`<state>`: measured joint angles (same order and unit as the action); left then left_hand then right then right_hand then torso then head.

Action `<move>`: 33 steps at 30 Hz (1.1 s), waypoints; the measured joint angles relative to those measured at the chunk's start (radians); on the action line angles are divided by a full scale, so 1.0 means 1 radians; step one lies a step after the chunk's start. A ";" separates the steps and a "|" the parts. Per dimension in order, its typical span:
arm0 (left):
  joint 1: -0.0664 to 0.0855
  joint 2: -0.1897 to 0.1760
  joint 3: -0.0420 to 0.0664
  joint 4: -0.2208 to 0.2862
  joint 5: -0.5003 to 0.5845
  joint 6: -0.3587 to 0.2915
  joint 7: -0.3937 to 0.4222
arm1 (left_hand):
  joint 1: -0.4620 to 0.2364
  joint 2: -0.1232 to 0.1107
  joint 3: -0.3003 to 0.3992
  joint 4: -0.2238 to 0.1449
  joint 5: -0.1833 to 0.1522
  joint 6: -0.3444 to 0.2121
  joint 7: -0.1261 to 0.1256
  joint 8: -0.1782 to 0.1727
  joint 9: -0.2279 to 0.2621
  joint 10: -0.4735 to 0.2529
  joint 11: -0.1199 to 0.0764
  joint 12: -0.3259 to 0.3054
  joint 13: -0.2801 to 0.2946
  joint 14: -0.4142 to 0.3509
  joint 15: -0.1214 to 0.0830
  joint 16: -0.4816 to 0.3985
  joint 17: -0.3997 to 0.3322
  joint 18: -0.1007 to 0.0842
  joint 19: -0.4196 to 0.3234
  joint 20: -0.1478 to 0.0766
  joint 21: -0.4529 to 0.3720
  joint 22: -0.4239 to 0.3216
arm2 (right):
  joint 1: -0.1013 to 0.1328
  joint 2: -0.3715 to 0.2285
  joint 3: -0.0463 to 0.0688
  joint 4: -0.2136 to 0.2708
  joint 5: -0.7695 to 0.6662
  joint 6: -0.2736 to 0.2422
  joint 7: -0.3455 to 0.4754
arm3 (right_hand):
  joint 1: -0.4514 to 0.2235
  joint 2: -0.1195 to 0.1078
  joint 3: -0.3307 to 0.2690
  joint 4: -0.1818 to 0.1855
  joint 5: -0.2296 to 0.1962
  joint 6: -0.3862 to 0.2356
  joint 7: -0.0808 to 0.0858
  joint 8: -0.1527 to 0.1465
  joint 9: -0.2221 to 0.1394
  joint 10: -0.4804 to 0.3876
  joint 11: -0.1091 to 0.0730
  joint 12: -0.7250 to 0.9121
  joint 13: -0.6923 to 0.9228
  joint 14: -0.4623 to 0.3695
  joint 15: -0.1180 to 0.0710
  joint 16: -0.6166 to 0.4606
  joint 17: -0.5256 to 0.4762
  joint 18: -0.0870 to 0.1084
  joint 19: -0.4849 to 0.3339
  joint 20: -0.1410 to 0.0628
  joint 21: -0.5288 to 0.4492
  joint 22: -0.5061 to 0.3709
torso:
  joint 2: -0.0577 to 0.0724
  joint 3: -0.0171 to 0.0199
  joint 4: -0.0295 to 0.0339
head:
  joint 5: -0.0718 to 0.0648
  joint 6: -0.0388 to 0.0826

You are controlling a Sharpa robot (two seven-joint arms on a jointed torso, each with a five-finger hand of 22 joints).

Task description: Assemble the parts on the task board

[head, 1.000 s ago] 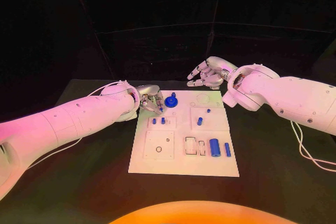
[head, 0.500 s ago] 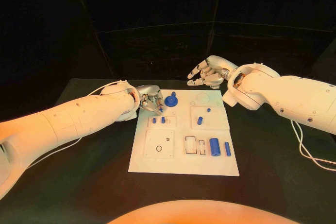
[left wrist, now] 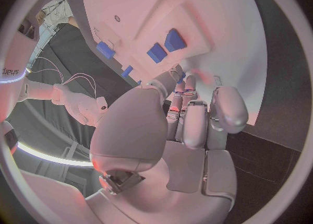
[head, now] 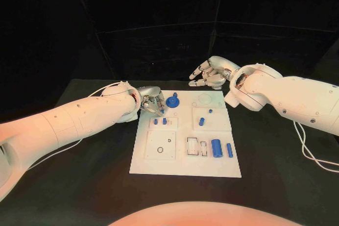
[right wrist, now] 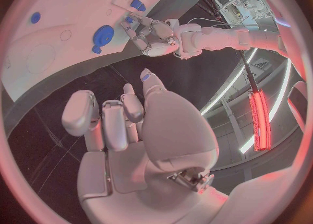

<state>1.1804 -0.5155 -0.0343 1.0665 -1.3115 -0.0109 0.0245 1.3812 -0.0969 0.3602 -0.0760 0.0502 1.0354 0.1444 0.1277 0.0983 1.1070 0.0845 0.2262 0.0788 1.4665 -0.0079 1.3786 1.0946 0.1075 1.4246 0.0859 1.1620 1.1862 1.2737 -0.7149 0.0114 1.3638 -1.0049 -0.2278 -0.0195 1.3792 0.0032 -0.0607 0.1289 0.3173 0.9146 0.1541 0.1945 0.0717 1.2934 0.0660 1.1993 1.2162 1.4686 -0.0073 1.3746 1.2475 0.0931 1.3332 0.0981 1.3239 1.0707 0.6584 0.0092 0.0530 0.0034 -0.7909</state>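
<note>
Left hand (head: 151, 101) hovers at the board's (head: 185, 169) far-left corner, fingers curled together; whether they pinch anything I cannot tell. A blue knob (head: 173, 102) sits just beside its fingertips. Right hand (head: 209, 73) waits beyond the board, loosely curled, holding nothing. Parts look small, rigid, light; pinch their sides. No writing readable.

The white task board (head: 185, 169) lies flat in the middle of the black table, its long side running away from the robot. At its far left corner sits a round blue part (head: 172, 103) with a raised stem. Nearer, 2 small blue pegs (head: 159, 121) stand side by side, 2 short pegs stand right of them, and 2 blue cylinders (head: 221, 149) — 1 thick, 1 thin — lie near the right edge.
</note>
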 measured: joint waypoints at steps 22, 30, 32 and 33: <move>-0.001 -0.056 0.000 0.041 0.018 -0.019 0.000 | -0.017 -0.017 -0.011 0.005 0.000 -0.041 0.002 -0.035 -0.015 -0.042 0.010 -0.038 -0.008 -0.005 0.005 -0.005 -0.017 0.000 -0.013 0.012 -0.049 -0.038 | 0.000 -0.023 0.000 -0.004 -0.013 -0.001 -0.006 | 0.055 0.002 0.012 0.007 -0.010 -0.004 -0.004 0.017 0.000 -0.258 -0.004 -0.424 -0.385 -0.004 -0.004 -0.033 -0.034 0.012 -0.044 -0.007 -0.056 -0.086 | 0.000 -0.0006 0.0004 | -0.005 0.002; 0.003 -0.155 0.011 0.111 0.187 -0.084 0.040 | -0.028 -0.013 -0.020 0.008 0.000 -0.036 0.014 -0.041 -0.017 -0.053 0.014 -0.042 -0.008 -0.014 0.014 -0.017 -0.036 0.000 -0.041 0.023 -0.121 -0.100 | -0.001 -0.065 -0.003 0.003 -0.119 -0.001 -0.029 | 0.142 -0.029 0.067 0.003 -0.021 0.055 -0.003 0.023 -0.002 -0.276 0.002 -0.764 -0.710 -0.004 -0.004 -0.091 -0.100 0.016 -0.049 -0.009 -0.084 -0.124 | -0.001 -0.0012 0.0016 | -0.015 0.008; 0.005 -0.178 0.012 0.126 0.290 -0.114 0.077 | -0.031 -0.002 -0.016 0.012 0.000 -0.025 0.019 -0.039 -0.016 -0.052 0.014 -0.042 -0.007 -0.018 0.018 -0.028 -0.057 0.003 -0.054 0.025 -0.152 -0.125 | -0.006 -0.078 -0.004 0.010 -0.169 -0.001 -0.038 | 0.153 -0.040 0.078 0.003 -0.029 0.066 -0.006 0.017 -0.004 -0.256 0.000 -0.811 -0.764 -0.004 -0.004 -0.091 -0.101 0.016 -0.045 -0.005 -0.084 -0.124 | -0.001 -0.0012 0.0016 | -0.023 0.012; 0.006 -0.187 0.012 0.132 0.341 -0.124 0.095 | -0.028 0.003 -0.012 0.016 0.000 -0.018 0.020 -0.035 -0.016 -0.049 0.018 -0.042 -0.007 -0.031 0.021 -0.045 -0.091 0.017 -0.071 0.026 -0.189 -0.157 | -0.009 -0.083 -0.004 0.013 -0.191 -0.001 -0.042 | 0.157 -0.038 0.084 0.003 -0.029 0.073 -0.007 0.013 -0.005 -0.251 0.002 -0.830 -0.787 -0.004 -0.004 -0.091 -0.101 0.016 -0.043 -0.004 -0.084 -0.123 | -0.001 -0.0012 0.0016 | -0.028 0.014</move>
<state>1.1862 -0.7025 -0.0220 1.1987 -0.9702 -0.1351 0.1198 1.3530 -0.0938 0.3480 -0.0602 0.0502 1.0179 0.1644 0.0923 0.0827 1.0582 0.1025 0.1838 0.0722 1.4357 0.0136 1.3338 1.0038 0.1250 1.3539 0.1115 0.9732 1.0296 1.2645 -0.7984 0.0070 1.3764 -1.1958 -0.2292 -0.0611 1.5363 -0.0347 0.0236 0.1322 0.2881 0.9874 0.1473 0.2078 0.0672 1.0424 0.0679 0.3696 0.4294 1.4650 -0.0110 1.2836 1.1463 0.1091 1.2899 0.0945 1.2400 0.9476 0.6569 0.0081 0.0546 -0.0243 -0.7771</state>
